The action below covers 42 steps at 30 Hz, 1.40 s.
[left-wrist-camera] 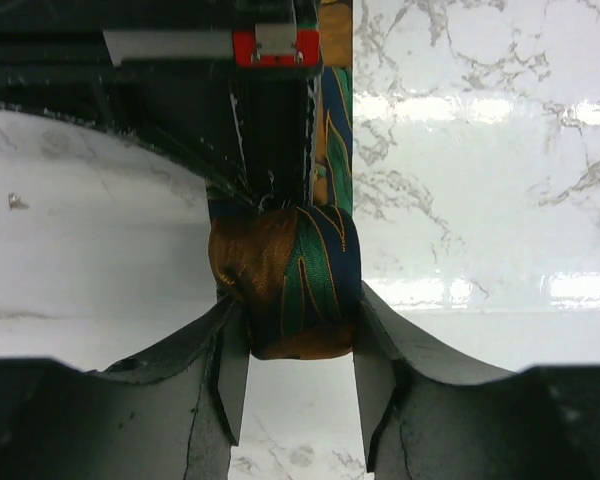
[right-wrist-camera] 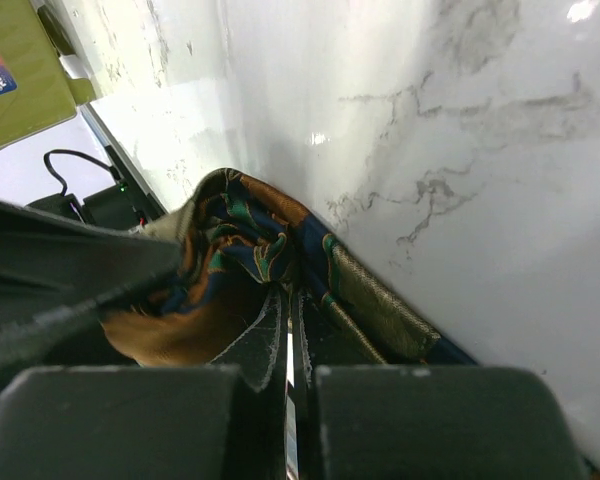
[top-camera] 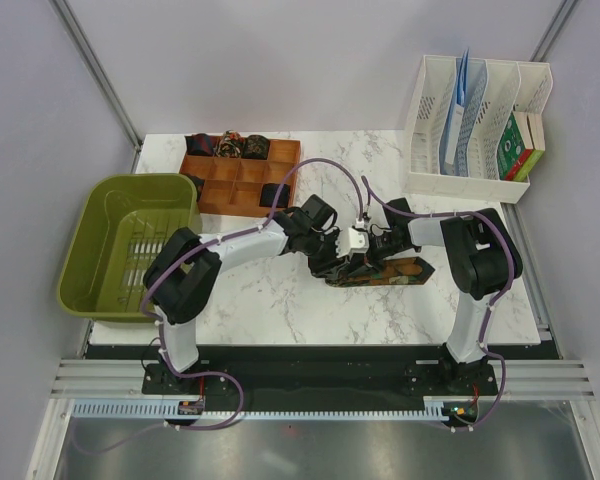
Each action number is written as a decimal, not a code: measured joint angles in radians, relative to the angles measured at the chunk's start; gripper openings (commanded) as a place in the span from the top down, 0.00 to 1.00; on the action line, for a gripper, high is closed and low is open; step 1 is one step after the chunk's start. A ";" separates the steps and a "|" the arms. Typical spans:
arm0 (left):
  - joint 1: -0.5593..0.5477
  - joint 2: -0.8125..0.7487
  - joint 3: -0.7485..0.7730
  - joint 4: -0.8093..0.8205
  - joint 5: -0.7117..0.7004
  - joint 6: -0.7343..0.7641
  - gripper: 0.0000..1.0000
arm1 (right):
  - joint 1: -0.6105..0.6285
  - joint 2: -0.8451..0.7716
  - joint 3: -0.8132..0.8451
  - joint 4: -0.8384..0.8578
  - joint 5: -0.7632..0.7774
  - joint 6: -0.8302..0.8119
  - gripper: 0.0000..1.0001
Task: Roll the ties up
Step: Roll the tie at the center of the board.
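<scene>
A dark tie [top-camera: 398, 272] with orange and green patterning lies mid-table, partly rolled. In the left wrist view its rolled end [left-wrist-camera: 280, 280] sits between my left gripper's [left-wrist-camera: 295, 322] fingers, which press on both sides of the roll. The flat strip [left-wrist-camera: 332, 120] runs away from the roll under the other arm. My right gripper [right-wrist-camera: 291, 297] is shut, its tips pinching bunched folds of the same tie [right-wrist-camera: 235, 235]. From above, the left gripper [top-camera: 333, 266] and right gripper [top-camera: 368, 262] meet at the tie's left end. Rolled ties [top-camera: 230, 147] partly fill a wooden organizer.
The wooden organizer [top-camera: 242, 185] stands at the back left, a green basin [top-camera: 105, 215] hangs off the table's left edge, and a white file rack [top-camera: 475, 115] with papers and boxes stands at the back right. Purple cables loop over both arms.
</scene>
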 measured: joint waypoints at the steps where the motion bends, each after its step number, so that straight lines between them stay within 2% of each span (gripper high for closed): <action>1: -0.007 0.011 0.014 -0.003 0.000 -0.003 0.55 | 0.000 0.000 0.000 0.000 0.000 0.000 1.00; 13: -0.055 0.089 0.106 -0.059 -0.048 -0.010 0.55 | -0.002 0.000 0.000 -0.006 -0.006 -0.031 0.99; 25: -0.090 0.172 0.217 -0.169 -0.089 0.011 0.55 | -0.034 -0.003 0.010 -0.105 -0.010 -0.113 0.81; 32: -0.101 0.208 0.242 -0.188 -0.092 0.032 0.55 | -0.093 -0.003 0.033 -0.221 -0.011 -0.165 0.64; 38: -0.105 0.227 0.256 -0.200 -0.094 0.039 0.55 | -0.146 -0.009 0.054 -0.295 -0.009 -0.203 0.59; 42: -0.108 0.230 0.260 -0.201 -0.096 0.042 0.55 | -0.175 -0.034 0.055 -0.330 0.002 -0.233 0.51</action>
